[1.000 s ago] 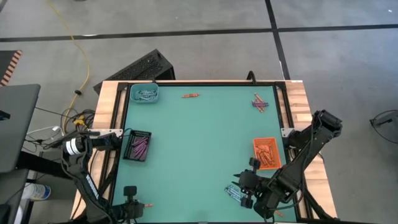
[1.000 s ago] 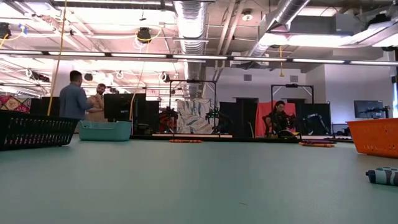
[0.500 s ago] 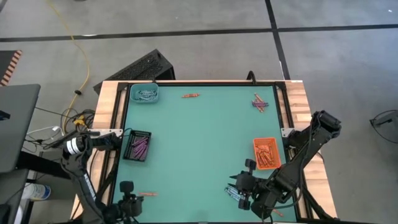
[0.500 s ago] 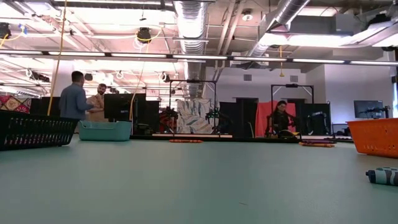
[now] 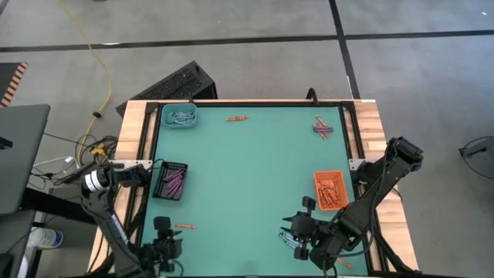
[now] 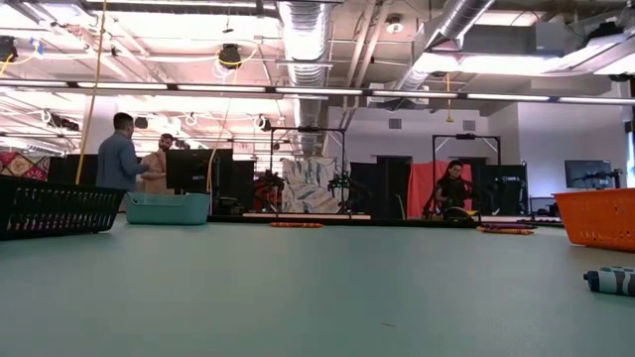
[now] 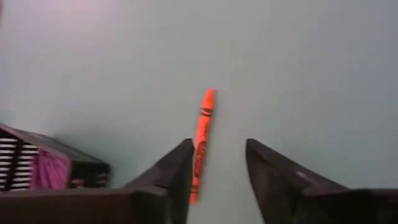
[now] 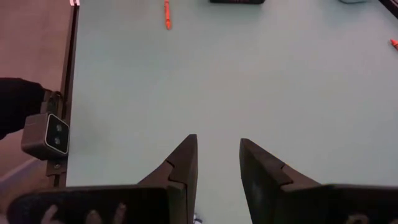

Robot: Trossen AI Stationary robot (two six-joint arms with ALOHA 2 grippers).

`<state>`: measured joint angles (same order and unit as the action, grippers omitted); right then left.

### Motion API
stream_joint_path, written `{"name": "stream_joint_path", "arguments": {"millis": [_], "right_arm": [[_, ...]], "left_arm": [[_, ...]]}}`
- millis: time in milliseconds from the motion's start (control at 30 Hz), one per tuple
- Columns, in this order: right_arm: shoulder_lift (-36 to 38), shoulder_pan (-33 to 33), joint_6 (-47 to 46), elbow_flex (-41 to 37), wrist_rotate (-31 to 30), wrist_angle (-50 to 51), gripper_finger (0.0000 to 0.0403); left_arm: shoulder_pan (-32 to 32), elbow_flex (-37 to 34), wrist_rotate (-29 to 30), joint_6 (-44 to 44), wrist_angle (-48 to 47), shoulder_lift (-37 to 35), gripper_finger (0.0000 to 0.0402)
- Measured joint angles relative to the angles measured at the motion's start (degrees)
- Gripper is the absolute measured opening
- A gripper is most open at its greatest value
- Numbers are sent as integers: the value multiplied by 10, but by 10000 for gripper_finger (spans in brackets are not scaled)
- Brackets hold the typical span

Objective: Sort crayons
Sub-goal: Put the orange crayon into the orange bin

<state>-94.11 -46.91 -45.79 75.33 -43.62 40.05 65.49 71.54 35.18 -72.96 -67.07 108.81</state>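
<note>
An orange-red crayon (image 7: pixel 202 137) lies flat on the green table near its near left corner (image 5: pixel 184 225). My left gripper (image 7: pixel 217 163) hovers over it, open; the crayon's near end runs in beside one finger. My right gripper (image 8: pixel 216 163) stands open near the table's near right, with nothing between its fingers, next to pale blue-grey crayons (image 5: pixel 289 240) (image 6: pixel 610 281) lying on the table. More crayons lie at the far edge: an orange-red one (image 5: pixel 236 118) and a purple and orange heap (image 5: pixel 323 128).
A teal tray (image 5: pixel 179 116) stands at the far left, a black tray (image 5: pixel 171 180) with purple crayons at the left edge, and an orange tray (image 5: pixel 330 191) with orange crayons at the right. The table's middle is bare green mat. People stand in the room beyond.
My left gripper has opened and gone a little away from the table's near edge. The orange-red crayon has rolled from the near edge toward the table's middle and now lies flat on the mat.
</note>
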Motion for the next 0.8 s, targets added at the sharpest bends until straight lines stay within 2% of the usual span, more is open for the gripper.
{"name": "stream_joint_path", "arguments": {"millis": [133, 333, 500, 667, 800], "right_arm": [[0, 6, 11, 0, 0, -9, 113], [0, 18, 45, -5, 0, -44, 113], [0, 21, 58, -18, 2, -61, 113], [0, 21, 58, -19, 2, -61, 113], [0, 21, 60, -19, 2, -61, 113]], "left_arm": [[-34, -49, -1, 44, 21, -16, 183], [-105, -173, -28, 136, 183, -105, 191], [-162, -285, -98, 192, 309, -199, 192], [-203, -356, -171, 206, 373, -254, 170], [-211, -369, -187, 231, 396, -257, 124]]}}
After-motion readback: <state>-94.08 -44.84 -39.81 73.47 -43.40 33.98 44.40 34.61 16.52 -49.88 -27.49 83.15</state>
